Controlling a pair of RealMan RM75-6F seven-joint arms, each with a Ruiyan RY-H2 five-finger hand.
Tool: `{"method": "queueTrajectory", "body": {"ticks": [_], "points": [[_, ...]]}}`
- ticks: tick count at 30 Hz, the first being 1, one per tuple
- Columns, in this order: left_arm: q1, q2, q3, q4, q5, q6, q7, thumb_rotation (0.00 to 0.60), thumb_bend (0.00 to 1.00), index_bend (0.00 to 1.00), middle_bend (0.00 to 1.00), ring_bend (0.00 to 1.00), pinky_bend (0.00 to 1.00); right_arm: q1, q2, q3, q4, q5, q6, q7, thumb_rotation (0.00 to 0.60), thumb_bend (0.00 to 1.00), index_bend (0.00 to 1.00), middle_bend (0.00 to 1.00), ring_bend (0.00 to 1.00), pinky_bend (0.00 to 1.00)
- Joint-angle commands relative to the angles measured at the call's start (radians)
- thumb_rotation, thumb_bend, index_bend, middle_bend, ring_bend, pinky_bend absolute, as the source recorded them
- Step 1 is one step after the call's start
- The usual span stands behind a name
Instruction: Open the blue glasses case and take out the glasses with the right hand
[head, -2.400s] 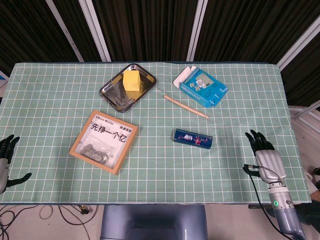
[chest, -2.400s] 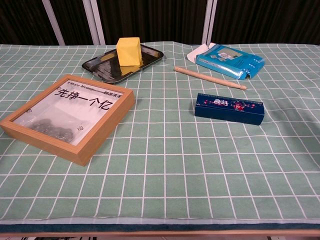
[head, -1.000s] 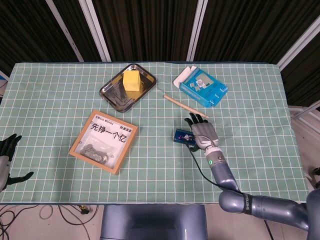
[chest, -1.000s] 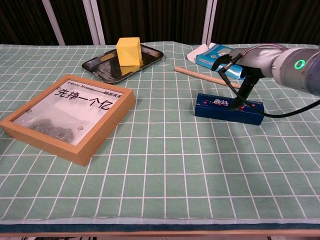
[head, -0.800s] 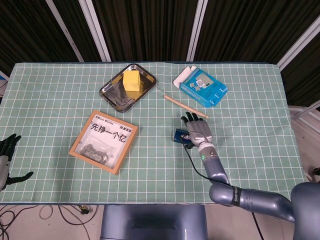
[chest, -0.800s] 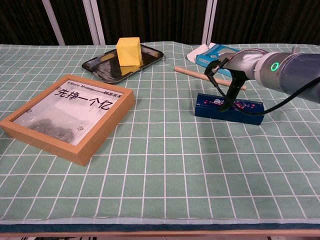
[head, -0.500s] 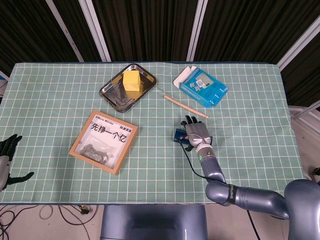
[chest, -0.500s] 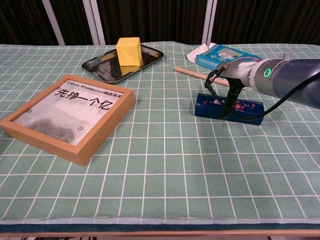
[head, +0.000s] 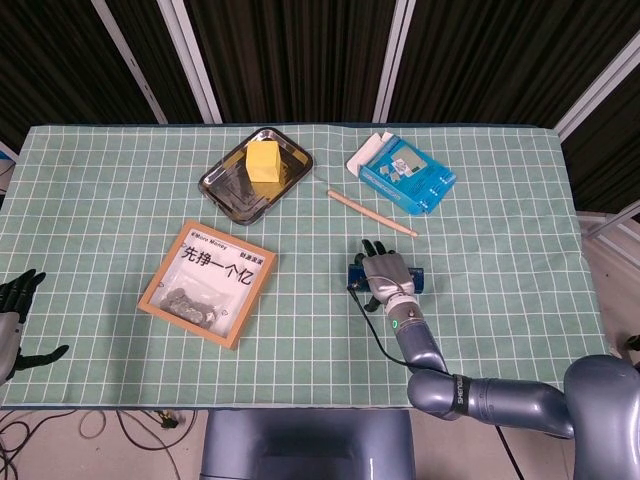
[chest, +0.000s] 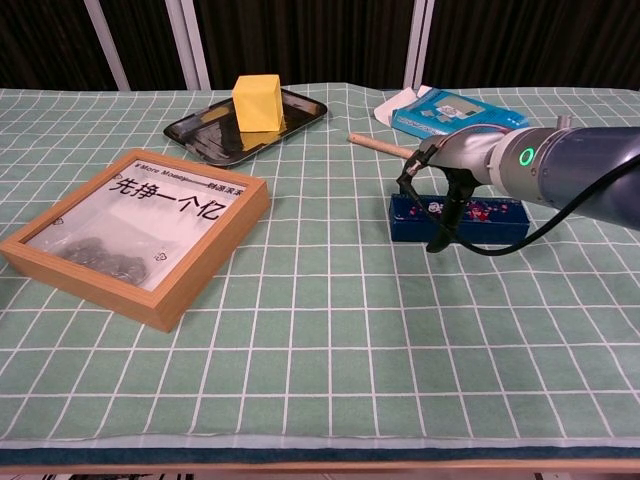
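Observation:
The blue glasses case (head: 417, 276) lies closed on the green checked cloth, right of centre. My right hand (head: 385, 271) lies over its left part with fingers spread, touching the lid. In the chest view the case (chest: 492, 220) shows to the right of the hand (chest: 441, 192). There, the dark thumb reaches down over the case's front side and the other fingers are behind it. The glasses are hidden. My left hand (head: 12, 318) hangs open at the table's left edge, far from the case.
A wooden picture frame (head: 207, 283) lies left of centre. A black tray (head: 215, 186) with a yellow block (head: 263, 160) stands at the back. A wooden stick (head: 370, 212) and a blue box (head: 405, 172) lie behind the case.
My right hand came in from the table's right edge to the case, then slid left along it and lowered onto its left part. The left hand stayed put.

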Motion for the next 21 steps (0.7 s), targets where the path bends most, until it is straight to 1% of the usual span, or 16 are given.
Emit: {"method": "queueTrajectory", "body": {"ticks": [1, 4, 8, 12, 16, 21], "points": [[0.0, 0.0, 0.001, 0.0, 0.002, 0.001, 0.0, 0.6, 0.04, 0.0, 0.0, 0.0, 0.0, 0.001, 0.006, -0.002, -0.013, -0.007, 0.01, 0.007, 0.6, 0.11, 0.27, 0.0, 0.0, 0.23], [0.002, 0.0, 0.001, -0.002, 0.003, 0.005, -0.002, 0.6, 0.04, 0.0, 0.0, 0.0, 0.0, 0.001, 0.009, -0.003, -0.017, -0.01, 0.017, 0.014, 0.6, 0.15, 0.27, 0.0, 0.0, 0.23], [0.002, 0.001, 0.002, -0.002, 0.002, 0.004, -0.005, 0.6, 0.04, 0.0, 0.0, 0.0, 0.0, 0.001, 0.014, -0.005, -0.021, -0.016, 0.018, 0.027, 0.6, 0.26, 0.27, 0.0, 0.0, 0.23], [0.001, 0.0, 0.003, -0.002, 0.003, 0.001, -0.004, 0.6, 0.04, 0.0, 0.0, 0.0, 0.0, 0.001, 0.014, -0.009, -0.017, -0.023, 0.013, 0.041, 0.6, 0.34, 0.27, 0.0, 0.0, 0.23], [0.0, 0.001, 0.002, -0.004, -0.001, -0.001, -0.004, 0.6, 0.04, 0.0, 0.0, 0.0, 0.0, 0.005, 0.01, -0.012, -0.006, -0.012, 0.005, 0.045, 0.6, 0.38, 0.27, 0.0, 0.0, 0.23], [-0.001, 0.002, 0.001, -0.004, -0.003, -0.003, -0.006, 0.6, 0.04, 0.0, 0.0, 0.0, 0.0, 0.012, 0.001, -0.018, 0.006, -0.004, -0.002, 0.048, 0.6, 0.38, 0.27, 0.0, 0.0, 0.23]]}}
